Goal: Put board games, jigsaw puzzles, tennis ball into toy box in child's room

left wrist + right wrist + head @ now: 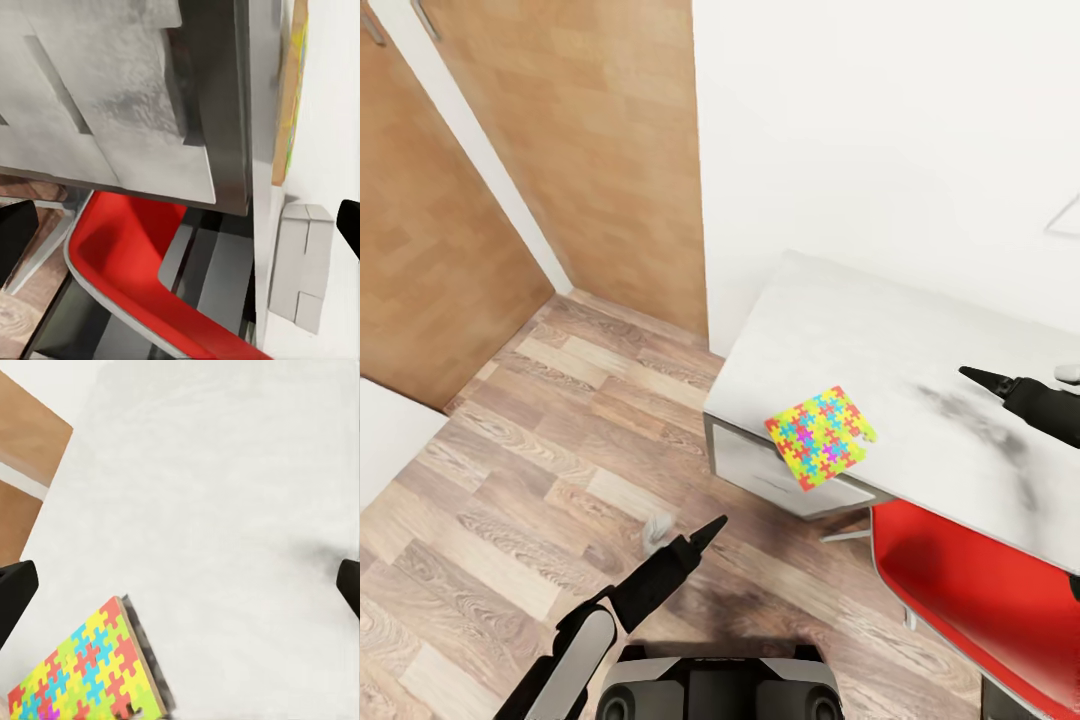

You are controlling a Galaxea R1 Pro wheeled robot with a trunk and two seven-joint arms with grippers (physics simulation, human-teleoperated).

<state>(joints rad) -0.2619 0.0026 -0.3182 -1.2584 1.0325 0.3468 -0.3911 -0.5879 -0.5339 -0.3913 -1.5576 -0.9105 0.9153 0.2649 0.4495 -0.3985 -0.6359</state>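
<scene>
puzzle [821, 437]: flat on the table [880, 330], at its near edge, slightly overhanging above the drawer | right gripper [985, 379]: over the table, well apart from puzzle, fingers spread, empty | left gripper [705, 533]: low beside the table, fingers spread, empty | red chair [980, 590]: tucked under the table

Black pointed left pincer [705, 532] on a white-panelled arm.

White table [880, 330] stands against the wall. One jigsaw puzzle [821, 436] lies flat at its front edge, slightly overhanging.
</scene>
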